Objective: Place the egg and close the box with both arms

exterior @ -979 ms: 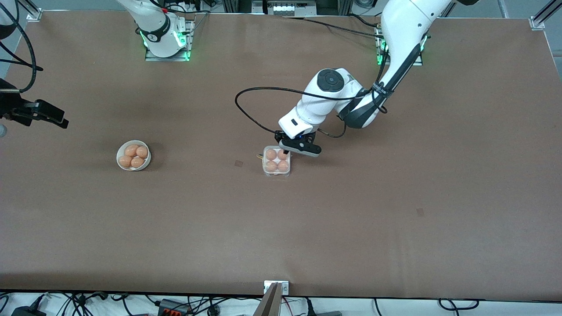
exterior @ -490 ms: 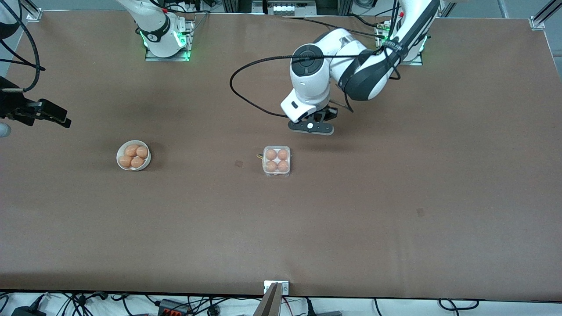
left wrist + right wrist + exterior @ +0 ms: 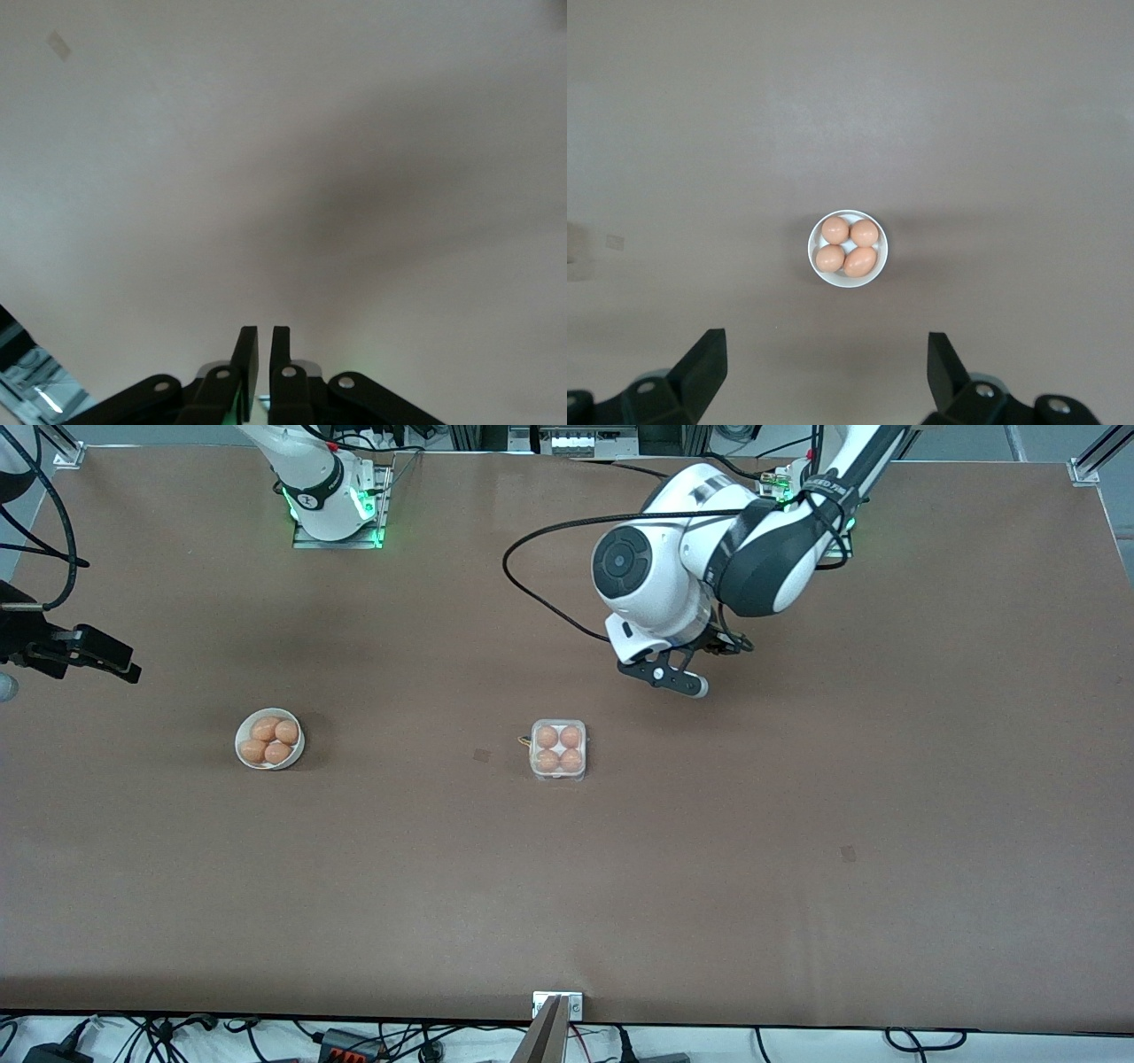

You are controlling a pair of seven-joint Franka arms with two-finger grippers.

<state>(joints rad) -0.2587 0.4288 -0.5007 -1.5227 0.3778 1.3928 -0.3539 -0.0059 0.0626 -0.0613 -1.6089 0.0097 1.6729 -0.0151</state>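
Note:
The box [image 3: 558,750] sits mid-table, a small white tray with four tan-orange eggs [image 3: 547,737] in its cups and the clear lid lying down over them. My left gripper [image 3: 664,677] hangs in the air over bare table, off the box toward the left arm's base. Its fingers are shut with nothing between them in the left wrist view [image 3: 264,333], which shows mostly table. My right gripper [image 3: 99,661] waits at the right arm's end of the table, open and empty [image 3: 824,343], high over the bowl.
A round white bowl [image 3: 269,739] with several more eggs stands toward the right arm's end; it also shows in the right wrist view [image 3: 848,249]. A small dark mark [image 3: 481,755] lies on the table beside the box. A black cable loops from the left arm.
My left gripper has lifted off the box and drawn back toward its own base. The box, the bowl and the right arm have not moved.

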